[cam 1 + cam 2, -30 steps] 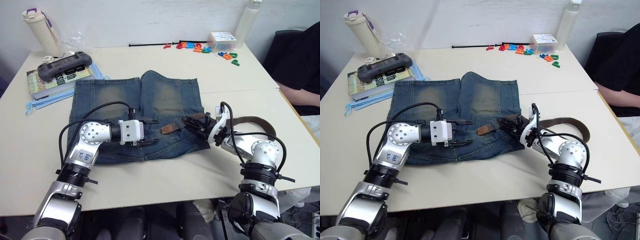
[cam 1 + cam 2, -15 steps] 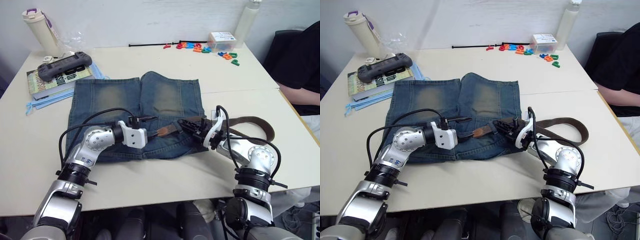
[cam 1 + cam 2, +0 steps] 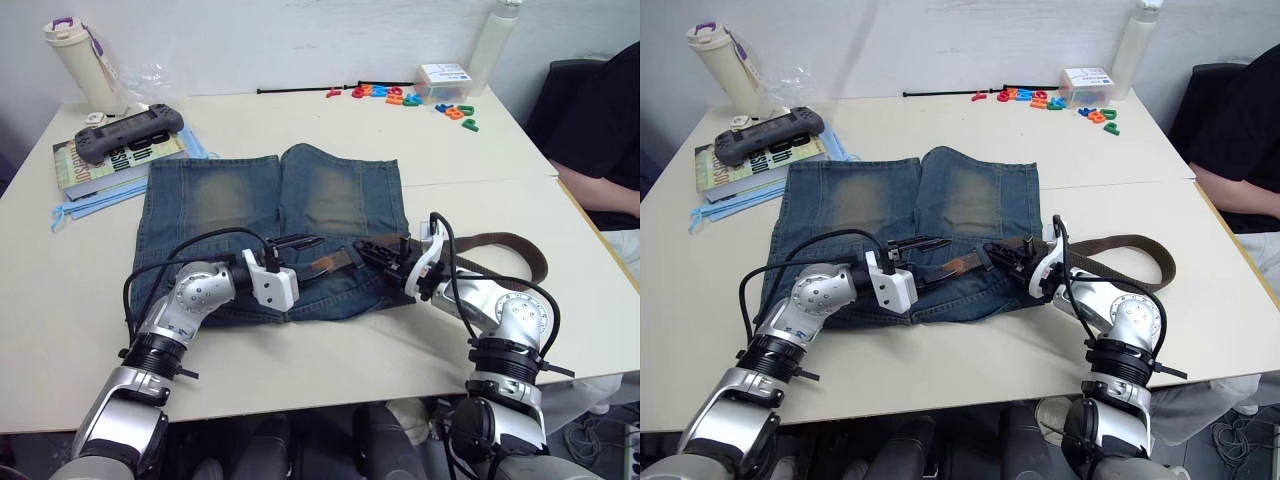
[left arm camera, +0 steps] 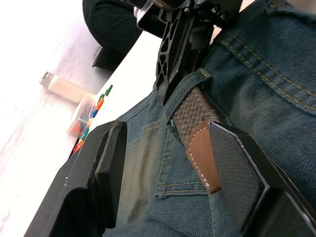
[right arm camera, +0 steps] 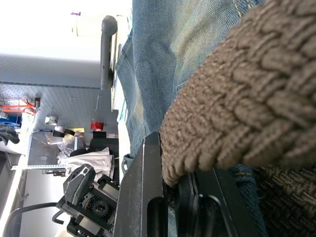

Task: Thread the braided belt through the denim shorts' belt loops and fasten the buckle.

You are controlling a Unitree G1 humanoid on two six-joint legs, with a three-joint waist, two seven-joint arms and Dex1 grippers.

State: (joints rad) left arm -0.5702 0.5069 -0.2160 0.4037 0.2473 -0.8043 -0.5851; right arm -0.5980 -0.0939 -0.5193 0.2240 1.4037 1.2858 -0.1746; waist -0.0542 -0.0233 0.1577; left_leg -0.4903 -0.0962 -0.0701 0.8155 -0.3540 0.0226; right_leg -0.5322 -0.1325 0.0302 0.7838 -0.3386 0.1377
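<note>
Both arms have crept closer together over the last second. The left gripper [image 3: 305,243] has lifted off the shorts [image 3: 270,205] and swung up toward the leather tip of the belt [image 4: 202,158], and its fingers now stand open on either side of that tip without pinching it. The right gripper [image 3: 372,249] has slid a little left, feeding the belt further through a loop [image 4: 183,88] at the waistband; its fingers are clamped on the braid, which bulges between them in the right wrist view. More of the tan tip now pokes out past the loop. Behind the right arm, the rest of the belt curls across the table [image 3: 500,180]. I'd say the handover is set up: left should close on the tip and pull.
</note>
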